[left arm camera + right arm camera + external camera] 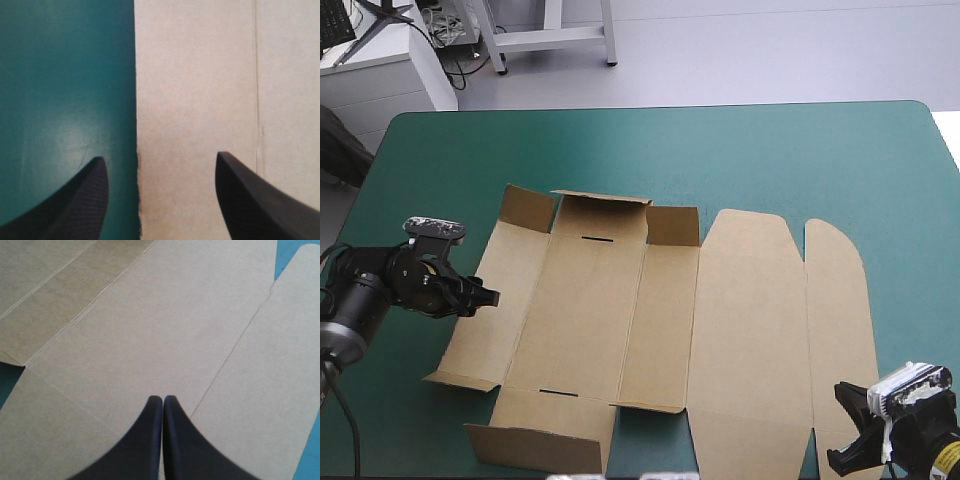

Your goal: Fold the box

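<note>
box (650, 320): mostly flat, mid worktop (720, 150) | left hand (160, 160): open, over box's left edge | right hand (163, 399): closed, above box by near right corner | tip: slip under left edge, lift wall slowly along crease

This looks like a robotics lab: a work table (720, 150) under a teal-green cover stands on a plain pale grey floor (770, 50), with two robot arms (380, 290) reaching in from left and right, the left gripper (161, 157) and right gripper (163, 399) both black-finned. Beyond the far edge stand the white metal legs of a frame (550, 40), loose cables (445, 32) on the floor, and a white bench (380, 80) at the far left corner
</note>
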